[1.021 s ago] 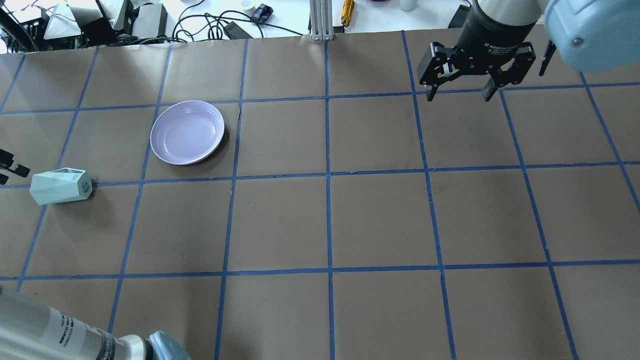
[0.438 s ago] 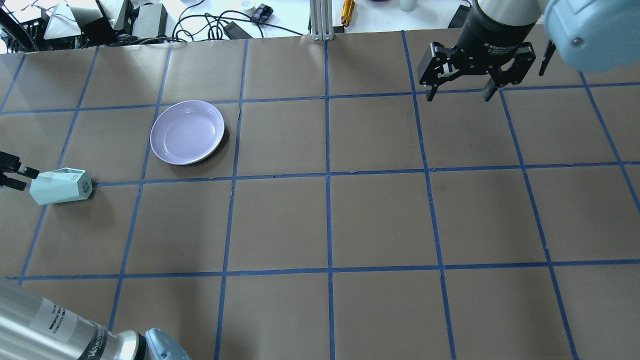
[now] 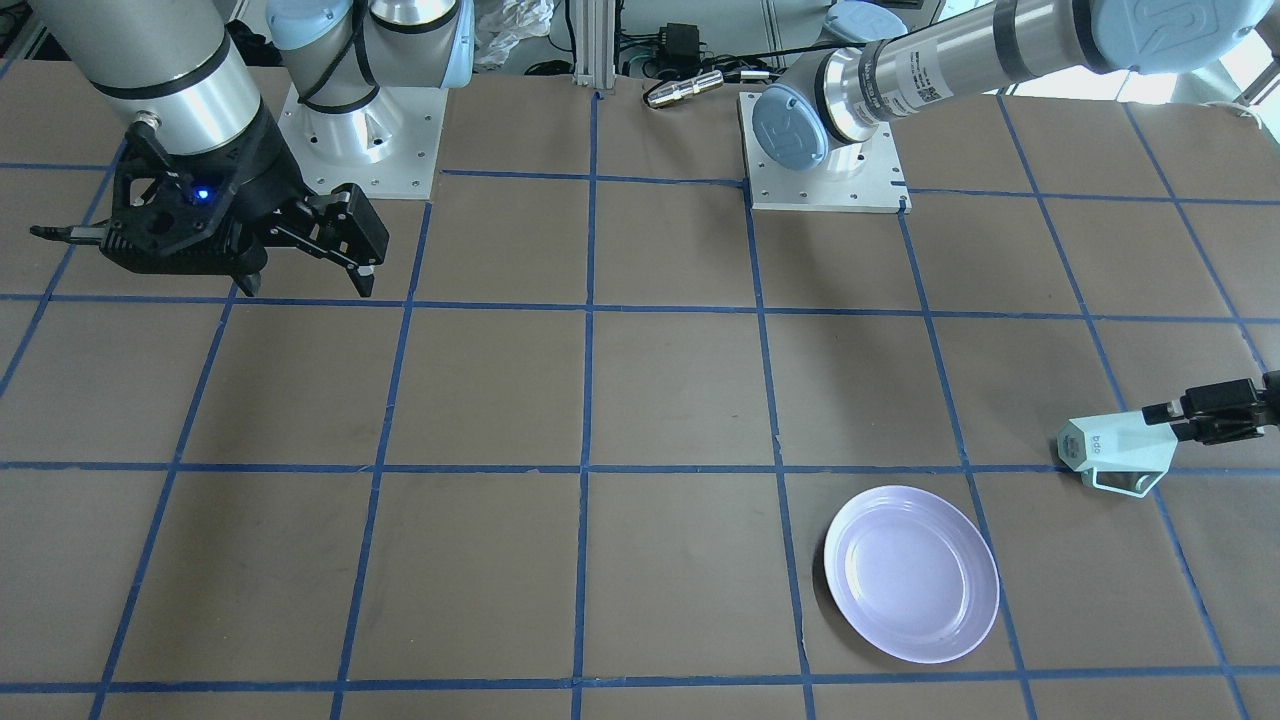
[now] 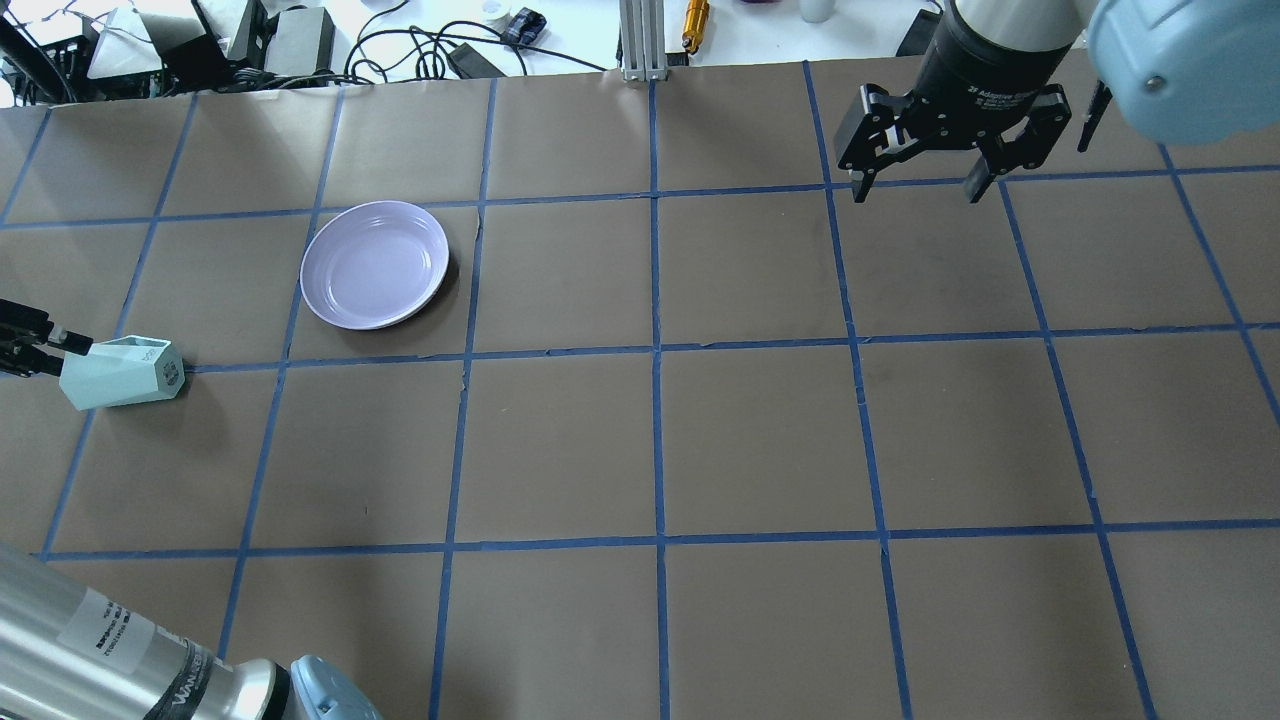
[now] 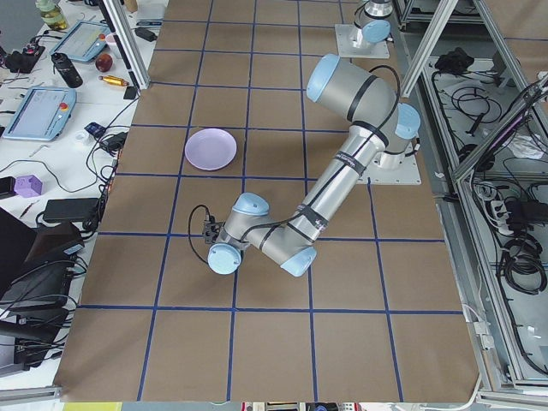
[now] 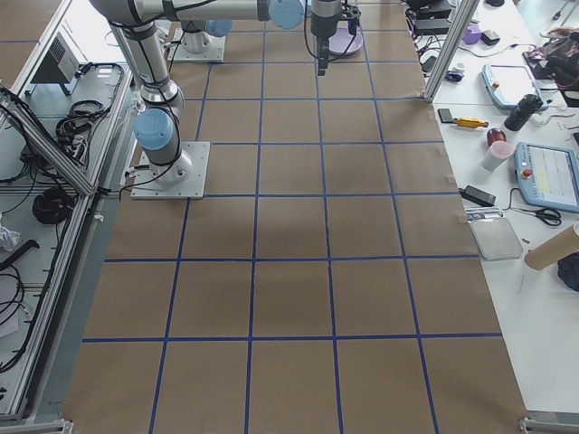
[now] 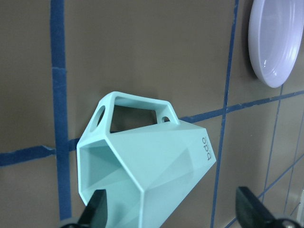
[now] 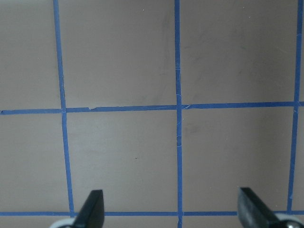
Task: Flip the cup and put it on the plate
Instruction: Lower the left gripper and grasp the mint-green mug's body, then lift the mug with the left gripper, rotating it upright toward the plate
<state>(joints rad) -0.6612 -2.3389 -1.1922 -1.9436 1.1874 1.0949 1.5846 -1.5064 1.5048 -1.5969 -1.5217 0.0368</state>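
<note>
The pale mint-green cup (image 4: 122,372) lies on its side on the table, handle up in the left wrist view (image 7: 147,171), mouth facing my left gripper. It also shows in the front view (image 3: 1115,452). My left gripper (image 4: 50,355) is open at the cup's rim. In the left wrist view one finger (image 7: 97,206) sits at the cup's mouth and the other (image 7: 249,202) is outside its wall, apart from it. The lavender plate (image 4: 375,263) lies empty beyond the cup. My right gripper (image 4: 918,188) is open and empty, high over the far right.
Brown paper with blue tape grid lines (image 4: 655,350) covers the table. Cables and boxes (image 4: 250,40) lie past the far edge. The arm bases (image 3: 825,150) stand at the robot's side. The cup is close to the table's left end.
My left gripper has moved toward the cup, from apart from it to its rim. The cup, the plate and the right gripper have stayed in place.
</note>
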